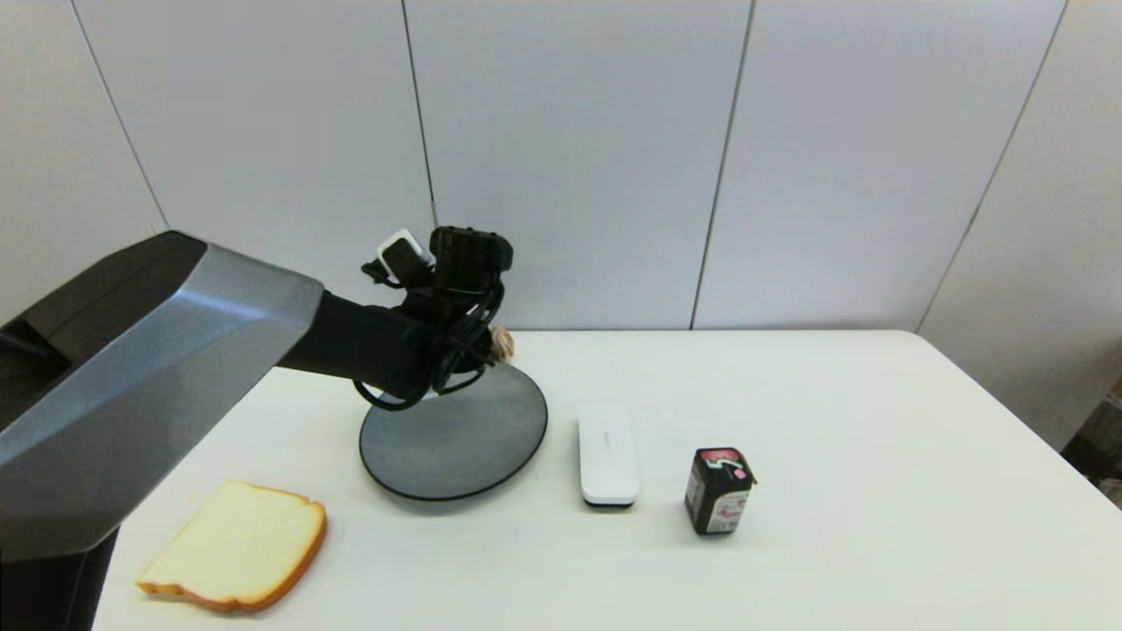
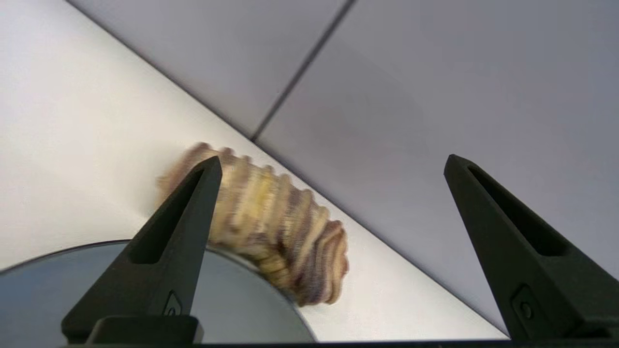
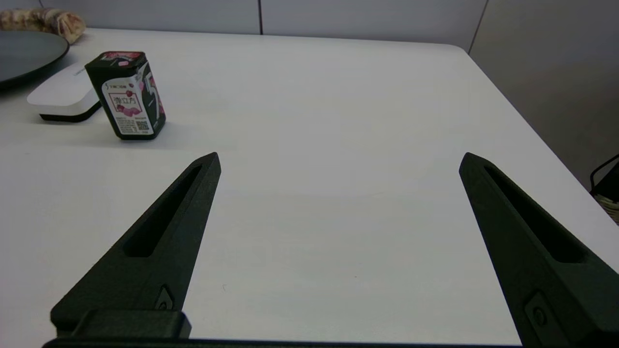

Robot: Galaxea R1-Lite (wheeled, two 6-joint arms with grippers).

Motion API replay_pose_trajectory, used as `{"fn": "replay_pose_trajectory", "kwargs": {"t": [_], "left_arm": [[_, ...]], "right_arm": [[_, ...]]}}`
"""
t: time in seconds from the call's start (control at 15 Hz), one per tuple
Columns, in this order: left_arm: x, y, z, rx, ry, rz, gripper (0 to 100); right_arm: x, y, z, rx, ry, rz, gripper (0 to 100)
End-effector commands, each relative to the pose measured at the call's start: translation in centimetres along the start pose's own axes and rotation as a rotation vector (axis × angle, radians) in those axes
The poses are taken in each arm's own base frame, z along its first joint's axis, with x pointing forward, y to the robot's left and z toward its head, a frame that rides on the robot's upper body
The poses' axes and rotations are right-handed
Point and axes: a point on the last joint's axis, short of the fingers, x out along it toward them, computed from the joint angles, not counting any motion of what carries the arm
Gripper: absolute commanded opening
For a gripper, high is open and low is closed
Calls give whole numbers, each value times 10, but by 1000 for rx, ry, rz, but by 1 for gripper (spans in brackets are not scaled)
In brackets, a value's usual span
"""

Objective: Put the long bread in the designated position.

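Observation:
The long bread (image 2: 280,227), ridged with brown and tan bands, lies on the white table at the far rim of the round dark-grey plate (image 2: 232,304). My left gripper (image 2: 333,164) hovers open over the plate's far side, and one finger (image 2: 179,227) covers part of the loaf. In the head view only the bread's end (image 1: 502,343) peeks out past the left wrist (image 1: 456,307). My right gripper (image 3: 338,159) stands open and holds nothing, low over bare table at the right. From there the bread (image 3: 41,19) shows far off. No mark shows the designated position.
A white remote (image 1: 607,454) lies right of the plate (image 1: 456,438). A small dark box (image 1: 719,491) with a red top stands right of the remote. A pale toast slice (image 1: 237,543) lies at the front left. The wall stands close behind the table.

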Motion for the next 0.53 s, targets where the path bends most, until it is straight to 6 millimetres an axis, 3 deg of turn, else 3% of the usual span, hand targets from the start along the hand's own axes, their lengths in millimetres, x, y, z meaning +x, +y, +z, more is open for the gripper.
{"fn": "replay_pose_trajectory", "kwargs": {"t": [0.07,0.27,0.53], "left_arm": [[-43,4,55,-41,-46,-24,100],[-84,17,100,47,-79,-43,100],[-127,28,139,133,-63,-202,100]], "right_arm": [[0,0,0,0,1,0,100],[0,0,0,0,1,0,100],[0,0,0,0,1,0,100]]}}
